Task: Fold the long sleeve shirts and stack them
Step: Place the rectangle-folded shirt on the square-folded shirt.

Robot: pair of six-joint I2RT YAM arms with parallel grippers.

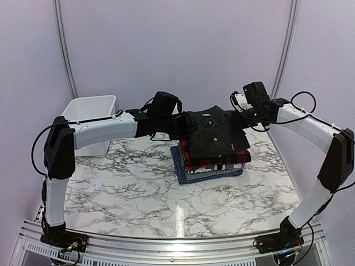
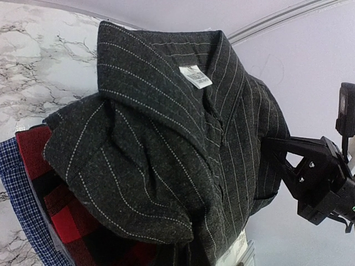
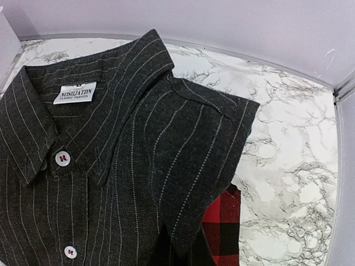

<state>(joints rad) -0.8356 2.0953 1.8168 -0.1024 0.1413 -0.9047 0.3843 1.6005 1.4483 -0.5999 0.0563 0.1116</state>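
Note:
A black pinstriped shirt (image 1: 213, 136) is held up over the stack of long sleeve shirts in the middle of the table. Under it show a red-and-black plaid shirt (image 1: 216, 162), a greyish one (image 1: 236, 166) and a blue checked one (image 1: 182, 166) at the bottom. My left gripper (image 1: 176, 123) is at the black shirt's right shoulder and my right gripper (image 1: 244, 112) at its left shoulder. Both are shut on its cloth. In each wrist view the pinstriped cloth (image 2: 166, 138) (image 3: 138, 155) covers my fingers and gathers toward the bottom edge.
A white plastic bin (image 1: 91, 119) stands at the back left, behind my left arm. The marble tabletop (image 1: 138, 188) lies bare in front of the stack. Grey walls close in the back and both sides. The right arm's gripper body (image 2: 313, 177) shows in the left wrist view.

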